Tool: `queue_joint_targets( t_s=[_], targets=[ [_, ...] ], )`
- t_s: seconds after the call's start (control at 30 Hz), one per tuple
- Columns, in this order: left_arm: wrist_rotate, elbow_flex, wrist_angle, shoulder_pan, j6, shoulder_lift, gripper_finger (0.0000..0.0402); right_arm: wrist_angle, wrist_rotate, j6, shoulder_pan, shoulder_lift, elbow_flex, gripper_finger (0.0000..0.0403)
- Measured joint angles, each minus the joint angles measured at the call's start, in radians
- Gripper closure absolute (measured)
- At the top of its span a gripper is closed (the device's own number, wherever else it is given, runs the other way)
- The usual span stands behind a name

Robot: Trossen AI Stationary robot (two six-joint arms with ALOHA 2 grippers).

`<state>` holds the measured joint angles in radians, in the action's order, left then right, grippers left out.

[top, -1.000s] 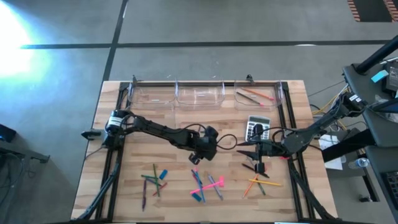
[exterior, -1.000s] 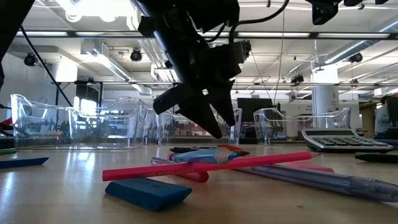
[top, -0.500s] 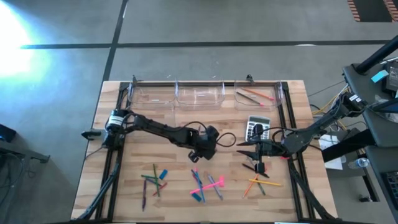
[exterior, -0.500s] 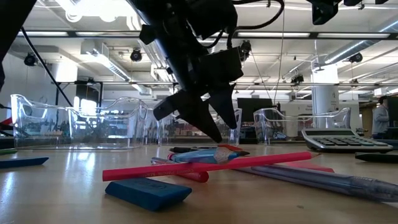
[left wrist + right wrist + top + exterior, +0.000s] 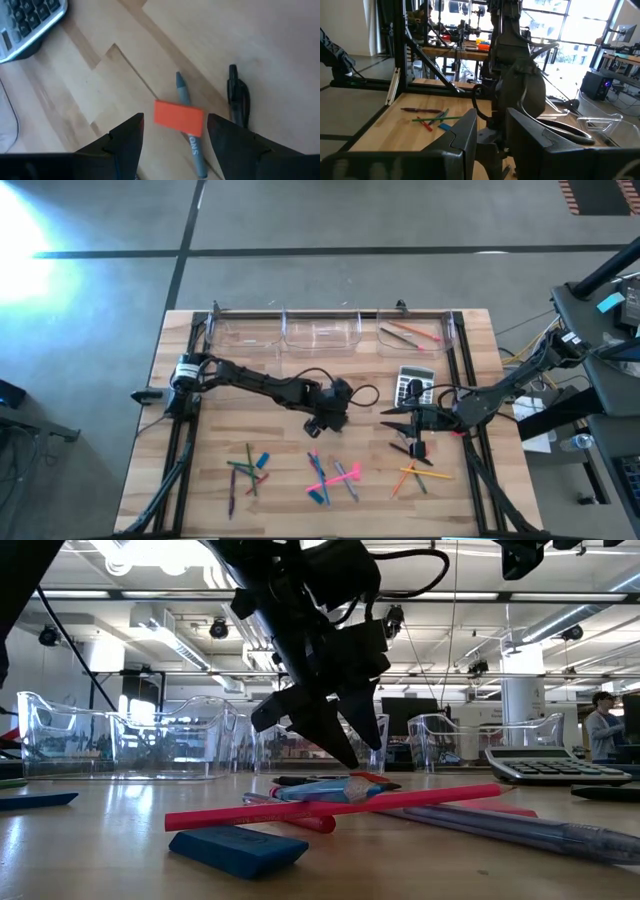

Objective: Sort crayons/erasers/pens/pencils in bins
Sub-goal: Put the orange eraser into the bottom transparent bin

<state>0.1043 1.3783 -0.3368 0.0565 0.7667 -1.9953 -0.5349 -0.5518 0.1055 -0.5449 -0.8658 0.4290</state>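
Observation:
My left gripper point(image 5: 175, 131) point(image 5: 318, 429) hangs open over the middle of the table, pointing steeply down. Below it an orange-red eraser block point(image 5: 178, 118) lies across a grey-blue crayon point(image 5: 189, 140); the fingers stand on either side of the block, above it and not touching. A black pen point(image 5: 238, 97) lies beside them. My right gripper point(image 5: 492, 142) point(image 5: 392, 418) waits level above the table's right part, a narrow gap between its fingers and nothing in it. Clear bins point(image 5: 320, 333) stand along the far edge; the right one point(image 5: 410, 335) holds pencils.
A grey calculator point(image 5: 415, 387) lies right of centre. Loose sticks lie in three heaps near the front: left point(image 5: 246, 470), middle point(image 5: 330, 477) and right point(image 5: 415, 475). In the low view a blue eraser point(image 5: 238, 848) and a long pink stick point(image 5: 330, 808) lie nearest.
My left gripper has shifted a little toward the table's far edge and turned slightly, staying open above the heap. Nothing on the table has moved.

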Motion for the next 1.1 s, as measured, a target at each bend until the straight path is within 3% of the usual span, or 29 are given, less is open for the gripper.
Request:
queue_joint_targets(
  t_s=[0.63,1.1],
  targets=[
    [-0.005,-0.065,0.119,-0.011,0.031,0.000,0.0199,-0.002,0.000,-0.004,0.000,-0.002,0.000,0.0307],
    [-0.028,-0.076,0.127,-0.012,0.032,0.000,0.0277,-0.002,0.000,-0.008,0.000,-0.002,0.000,0.0307]
  ],
)
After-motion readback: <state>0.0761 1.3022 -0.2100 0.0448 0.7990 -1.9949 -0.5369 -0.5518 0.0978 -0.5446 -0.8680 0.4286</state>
